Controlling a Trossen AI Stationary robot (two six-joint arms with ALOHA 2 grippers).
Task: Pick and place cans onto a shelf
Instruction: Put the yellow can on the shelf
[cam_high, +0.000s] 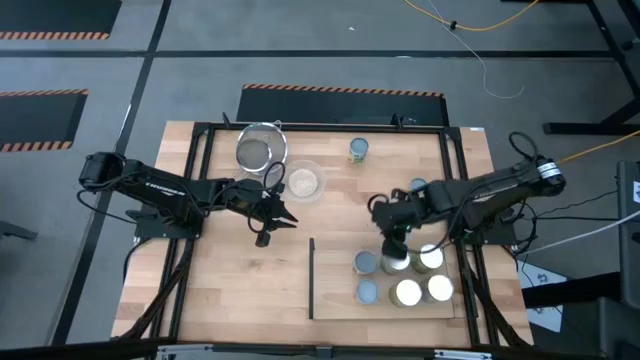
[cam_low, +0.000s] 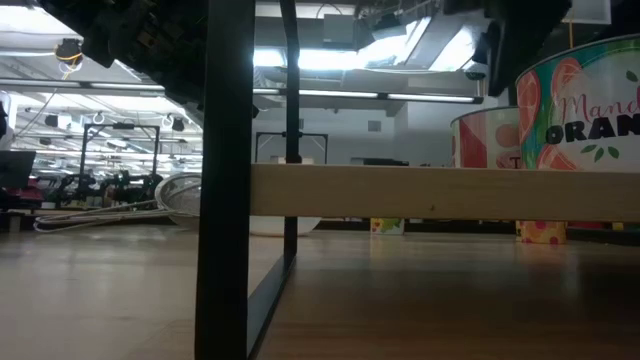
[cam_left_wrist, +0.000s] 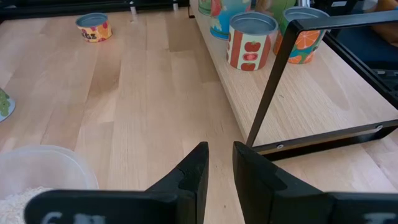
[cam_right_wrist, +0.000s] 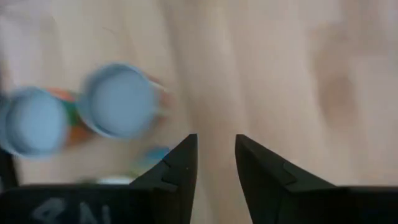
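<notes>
While six cans are being kept upright on the shelf (cam_high: 335, 275), two cans (cam_high: 359, 150) are being left on the table behind it, nearer the right gripper (cam_high: 393, 245), poised narrowly parted, empty, above the shelf; the left gripper (cam_high: 265, 238) is being held likewise, mid-table.

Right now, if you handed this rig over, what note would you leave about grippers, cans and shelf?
Left gripper: open, empty, over the table beside the shelf.
Right gripper: open, empty, above the shelf's cans.
Done: about six cans on the shelf.
To do: one can out on the table, another nearer the shelf.
</notes>
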